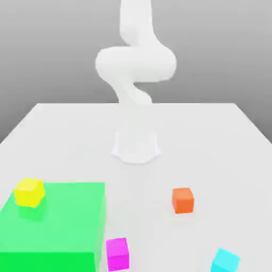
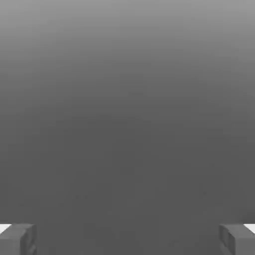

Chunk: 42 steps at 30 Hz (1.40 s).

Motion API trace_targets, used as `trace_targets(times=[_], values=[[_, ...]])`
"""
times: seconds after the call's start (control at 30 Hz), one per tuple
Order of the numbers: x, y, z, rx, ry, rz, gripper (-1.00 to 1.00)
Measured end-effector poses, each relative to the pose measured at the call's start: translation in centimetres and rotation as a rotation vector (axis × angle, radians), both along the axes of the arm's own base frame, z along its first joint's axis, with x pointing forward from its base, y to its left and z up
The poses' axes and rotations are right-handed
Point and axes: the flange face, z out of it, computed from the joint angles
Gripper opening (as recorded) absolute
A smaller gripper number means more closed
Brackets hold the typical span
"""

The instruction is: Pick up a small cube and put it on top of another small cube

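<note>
No step is done yet: the gripper (image 2: 127,239) is wide open, holding nothing, and the magenta cube (image 1: 117,253) sits alone on the tabletop (image 1: 212,138).

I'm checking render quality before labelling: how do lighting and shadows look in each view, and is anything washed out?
Exterior view: flat, even light; the white arm is washed out against the pale table; the small yellow cube is mirrored faintly in the large green block; the small magenta cube casts hardly any shadow. Hand view: only a smooth grey gradient, with the claw fingertips at the corners.
</note>
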Motion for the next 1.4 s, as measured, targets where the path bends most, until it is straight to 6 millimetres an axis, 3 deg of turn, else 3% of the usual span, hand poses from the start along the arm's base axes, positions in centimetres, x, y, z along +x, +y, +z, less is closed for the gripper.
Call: trace_targets(times=[0.33,0.67,0.93,1.23,1.4], values=[[7.8,-1.0,-11.9,-0.3,0.212,0.328,0.0],[11.9,-2.5,-25.0,-0.5,0.406,0.719,0.0],[12.3,-3.5,-35.8,-0.587,0.522,1.074,0.0],[10.1,-4.0,-47.5,-0.612,0.58,1.503,0.0],[9.6,-4.0,-53.6,-0.608,0.579,1.572,0.0]])
